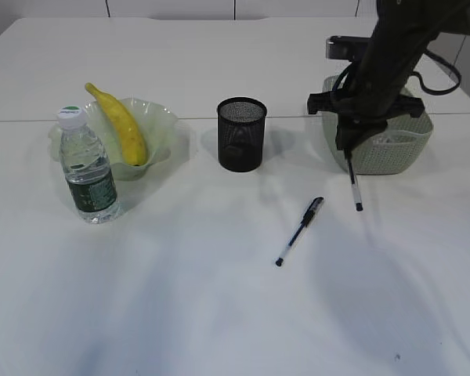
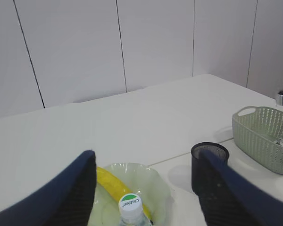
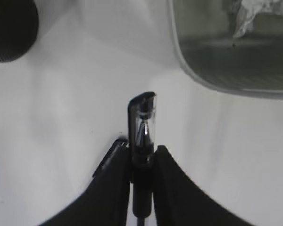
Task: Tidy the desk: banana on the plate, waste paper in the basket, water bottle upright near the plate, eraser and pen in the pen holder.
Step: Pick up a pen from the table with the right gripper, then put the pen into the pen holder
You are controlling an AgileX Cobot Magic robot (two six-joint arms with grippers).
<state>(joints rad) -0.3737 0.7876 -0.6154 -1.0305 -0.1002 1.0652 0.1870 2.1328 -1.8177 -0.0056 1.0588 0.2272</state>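
White table (image 1: 219, 313), pen (image 3: 144, 134) between right fingers (image 3: 172, 188).

Right pincer (image 3: 142, 162) clamped narrow, left pincer (image 2: 146, 188) spread wide.

Black wire-mesh pen holder (image 1: 241, 134), woven plastic basket (image 1: 380, 149), clear plastic bottle (image 1: 88, 168).
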